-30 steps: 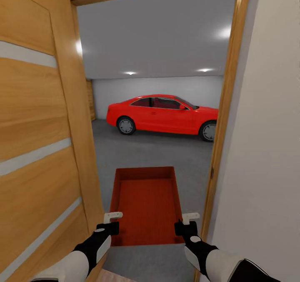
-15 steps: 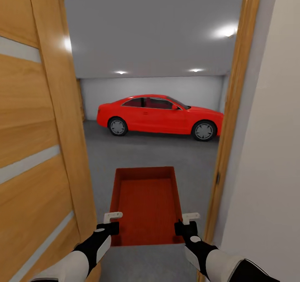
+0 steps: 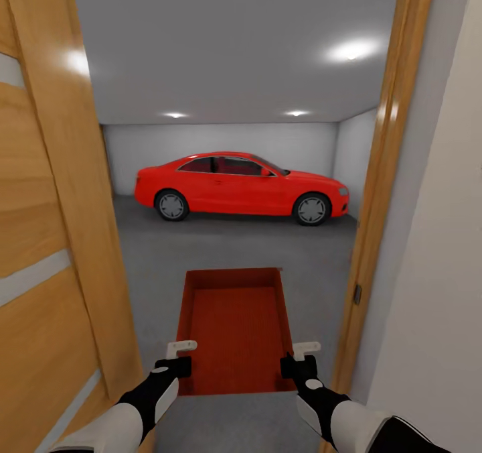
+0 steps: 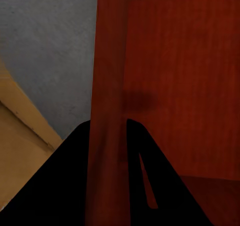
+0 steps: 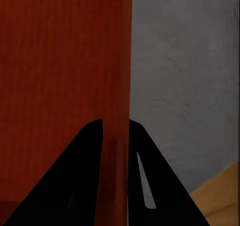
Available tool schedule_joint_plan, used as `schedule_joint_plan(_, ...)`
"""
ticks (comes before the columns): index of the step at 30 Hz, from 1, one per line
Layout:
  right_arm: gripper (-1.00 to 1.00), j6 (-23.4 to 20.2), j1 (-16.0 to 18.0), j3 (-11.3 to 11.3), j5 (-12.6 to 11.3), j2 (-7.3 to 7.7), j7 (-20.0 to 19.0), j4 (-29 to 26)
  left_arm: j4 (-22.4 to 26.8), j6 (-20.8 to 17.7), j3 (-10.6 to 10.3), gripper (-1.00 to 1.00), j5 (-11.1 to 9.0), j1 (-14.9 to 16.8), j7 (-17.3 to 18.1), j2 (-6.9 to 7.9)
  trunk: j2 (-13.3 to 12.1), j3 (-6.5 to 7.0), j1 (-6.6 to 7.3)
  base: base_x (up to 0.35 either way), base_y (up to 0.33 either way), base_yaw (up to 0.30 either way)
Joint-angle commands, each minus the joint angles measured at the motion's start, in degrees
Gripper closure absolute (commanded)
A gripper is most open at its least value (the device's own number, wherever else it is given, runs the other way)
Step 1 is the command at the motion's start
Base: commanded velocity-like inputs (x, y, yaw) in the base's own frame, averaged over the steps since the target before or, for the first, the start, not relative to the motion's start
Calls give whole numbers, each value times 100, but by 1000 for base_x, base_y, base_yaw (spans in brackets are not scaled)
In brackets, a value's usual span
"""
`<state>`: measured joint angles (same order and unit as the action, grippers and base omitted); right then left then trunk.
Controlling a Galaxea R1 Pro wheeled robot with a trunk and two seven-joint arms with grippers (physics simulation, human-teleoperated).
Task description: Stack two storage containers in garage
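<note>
Our left gripper (image 3: 179, 351) and right gripper (image 3: 298, 354) each clamp a side wall of one storage container (image 3: 235, 326), held level between the door (image 3: 47, 238) and its frame (image 3: 385, 191). Ahead lie the garage floor (image 3: 234, 245) and red car (image 3: 237, 183); nothing is placed yet, we judge.

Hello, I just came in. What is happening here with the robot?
The robot is carrying one orange-red storage container with both hands, the left hand clamped on one side wall and the right hand on the other. It stands in a wooden doorway with the open door at its left, facing the garage, where a red car is parked on the grey floor.
</note>
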<state>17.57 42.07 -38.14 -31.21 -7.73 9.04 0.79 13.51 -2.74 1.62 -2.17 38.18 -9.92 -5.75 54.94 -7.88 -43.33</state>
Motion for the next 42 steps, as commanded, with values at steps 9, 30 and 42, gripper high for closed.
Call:
schedule_joint_plan(9, 100, 1, 2, 526, -17, 35, 10, 9, 47, 19, 207, 100, -91, 5, -28, 205, 6, -9, -3, 181, 162, -178)
schedule_joint_plan(30, 100, 1, 3, 526, -17, 35, 10, 9, 79, 19, 207, 100, -91, 5, -28, 205, 6, -9, -3, 84, 4, -1)
schedule_joint_plan(42, 100, 1, 2, 526, -17, 35, 10, 8, 86, 39, 207, 100, -91, 5, -28, 205, 6, -9, -3, 316, 0, 0)
